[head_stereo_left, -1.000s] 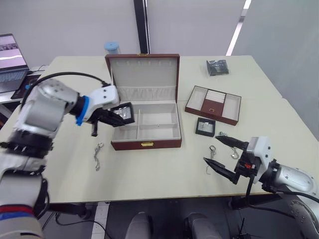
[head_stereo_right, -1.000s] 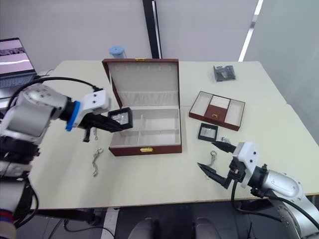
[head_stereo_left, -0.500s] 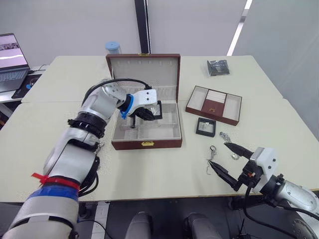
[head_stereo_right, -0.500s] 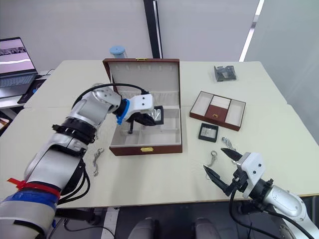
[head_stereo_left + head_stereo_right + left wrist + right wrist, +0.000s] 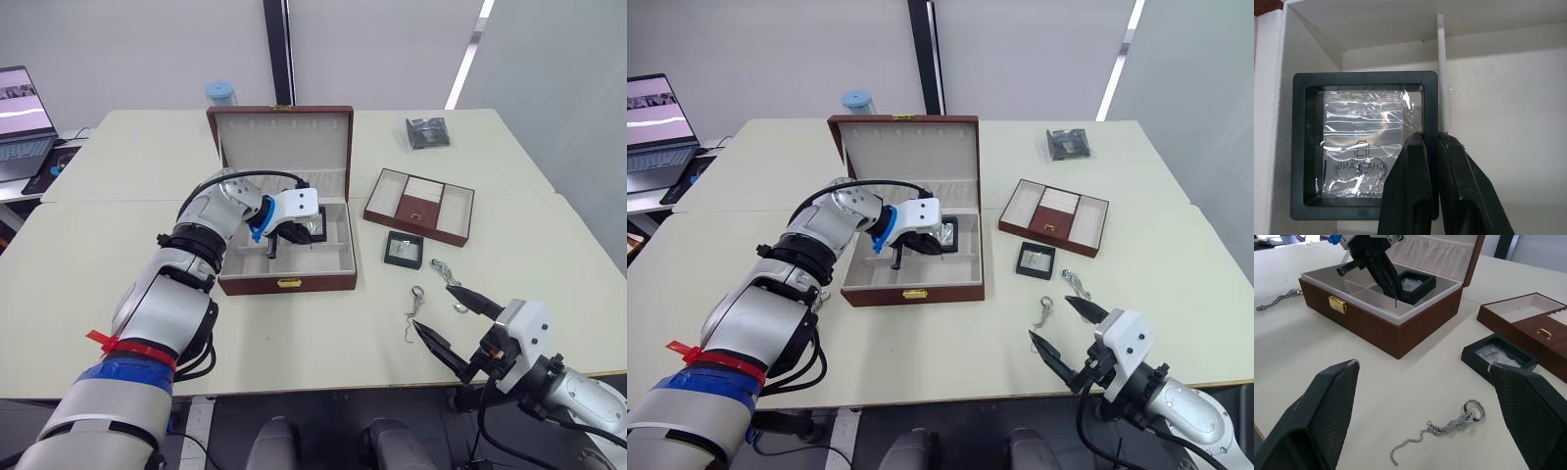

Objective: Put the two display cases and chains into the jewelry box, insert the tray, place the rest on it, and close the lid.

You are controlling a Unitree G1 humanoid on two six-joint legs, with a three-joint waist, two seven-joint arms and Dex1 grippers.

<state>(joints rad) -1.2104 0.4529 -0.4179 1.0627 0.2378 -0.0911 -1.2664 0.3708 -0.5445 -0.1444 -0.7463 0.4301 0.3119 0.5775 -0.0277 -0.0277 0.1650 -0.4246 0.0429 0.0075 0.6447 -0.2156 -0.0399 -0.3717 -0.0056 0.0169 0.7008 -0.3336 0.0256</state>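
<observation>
While the left claw (image 5: pixel 1431 147) remained clenched on the edge of one display case (image 5: pixel 1364 144), its two fingers pinched the frame's right border, close beside a thin cream divider (image 5: pixel 1442 73). Compared with one second before, when this case was carried above the jewelry box's left wall towards the back, the case had been brought over the wall and into the rear right compartment, against the back and side walls. It appeared seated or nearly so. By this judgement the first case was almost delivered; release was the step outstanding.

The case was a black square frame with a clear, wrinkled film window over a white card bearing silvery rings and printed lettering.

The right claw (image 5: pixel 1435 421) stood released, its fingers spread wide, low over the counter (image 5: pixel 294 343) in front and to the right of the jewelry box. It had drawn nearer the counter's front edge over that second. It held nothing.

Right of the box, the second display case (image 5: pixel 404 250) lay flat. Beyond that sat the tray (image 5: pixel 420 206), not yet inserted. A ringed chain (image 5: pixel 1442 428) lay in front of the second case; one further chain (image 5: pixel 446 275) lay nearby. Left of the box lay another chain (image 5: pixel 1276 300). The lid (image 5: pixel 281 135) stood upright and open.
</observation>
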